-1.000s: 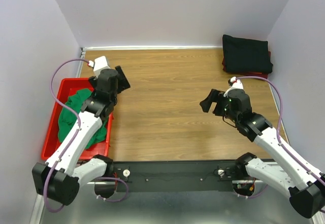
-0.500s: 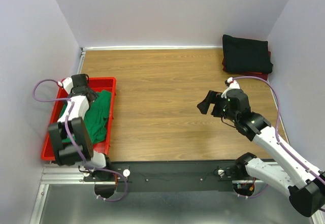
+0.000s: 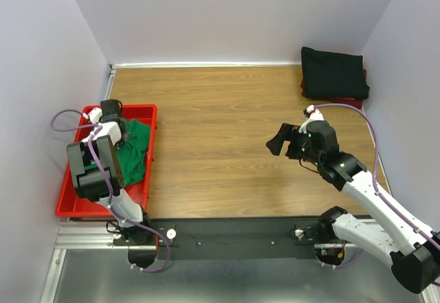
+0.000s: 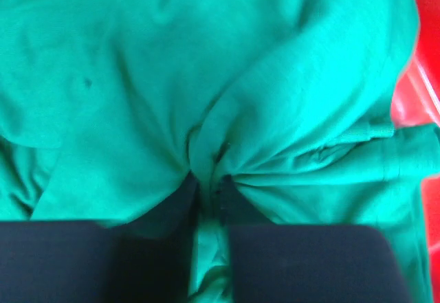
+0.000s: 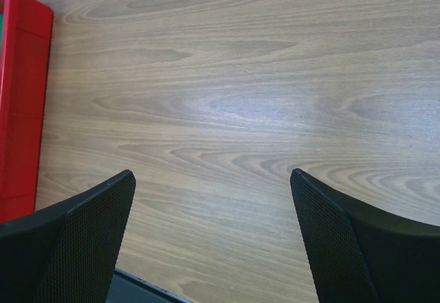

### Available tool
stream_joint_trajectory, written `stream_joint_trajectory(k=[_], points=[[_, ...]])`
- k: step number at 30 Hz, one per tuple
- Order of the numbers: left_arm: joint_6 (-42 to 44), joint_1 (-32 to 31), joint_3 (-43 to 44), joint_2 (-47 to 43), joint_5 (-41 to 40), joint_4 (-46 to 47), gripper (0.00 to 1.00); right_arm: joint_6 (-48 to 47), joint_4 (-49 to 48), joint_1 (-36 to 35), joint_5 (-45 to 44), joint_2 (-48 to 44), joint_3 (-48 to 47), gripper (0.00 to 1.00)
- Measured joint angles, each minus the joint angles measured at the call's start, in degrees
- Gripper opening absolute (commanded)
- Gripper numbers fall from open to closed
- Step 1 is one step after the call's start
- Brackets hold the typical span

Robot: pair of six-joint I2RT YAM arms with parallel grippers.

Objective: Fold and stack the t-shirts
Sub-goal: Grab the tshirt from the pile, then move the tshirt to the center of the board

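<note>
Cloth of this kind is light, limp and without any stiffness. The green t-shirt (image 4: 137, 76) will sag and trail from wherever I lift it rather than come up as a flat sheet. Nothing about it is fragile; I judge the only risk is a thin layer sliding out of a shallow pinch.

It lies crumpled in the red plastic tray (image 3: 69, 193) at the left side of the wooden table (image 3: 220, 110). My left gripper (image 4: 210, 210) is down in it, jaws drawn close on a pinched ridge of the green fabric, and creases fan out from that spot. The hold seems to sit in the body of the shirt, not at a corner, so a lift from here would probably bring up a bunch.

For spreading and folding, a hem, shoulder seam or sleeve edge would be the better place to grip — a hemmed band shows just to the right of my fingers in the left wrist view.

My right gripper (image 5: 212, 179) hangs over bare wood, well apart from any shirt, jaws spread wide and holding nothing.

Counting:
- Three t-shirts: the green one in the tray, one black t-shirt (image 3: 333, 73) folded at the far right corner, and one dark red t-shirt (image 3: 354, 101) under it with only an edge showing.
- One tray.
</note>
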State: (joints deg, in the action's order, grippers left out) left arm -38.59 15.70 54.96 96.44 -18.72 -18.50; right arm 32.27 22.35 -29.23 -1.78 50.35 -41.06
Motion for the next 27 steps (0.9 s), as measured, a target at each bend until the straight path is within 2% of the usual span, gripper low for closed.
stream_joint_trajectory(k=[6,10,16,19,24,27], points=[[0.2,0.02,-0.04,-3.56,3.37,-2.01,0.0,0.0,-0.02,0.0,0.07,0.02,0.0,1.0],[1.88,-0.04,0.81,-13.68,4.85,-5.53,0.0,-0.17,-0.07,0.0,0.11,0.76,0.0,1.0],[5.27,-1.64,9.99,-28.98,7.76,-6.56,0.0,-1.09,-0.04,0.0,1.57,2.27,0.0,1.0],[6.43,-6.16,16.09,-32.04,7.82,-6.14,0.0,-1.64,-0.04,0.0,2.01,2.62,-0.04,1.0],[7.96,-19.8,27.93,-31.95,7.23,-6.54,0.0,-2.12,0.0,0.0,2.12,3.13,-1.49,1.0],[7.96,-26.64,31.15,-31.47,6.49,-6.86,0.0,-2.14,-0.13,0.0,1.99,3.1,-2.71,1.0]])
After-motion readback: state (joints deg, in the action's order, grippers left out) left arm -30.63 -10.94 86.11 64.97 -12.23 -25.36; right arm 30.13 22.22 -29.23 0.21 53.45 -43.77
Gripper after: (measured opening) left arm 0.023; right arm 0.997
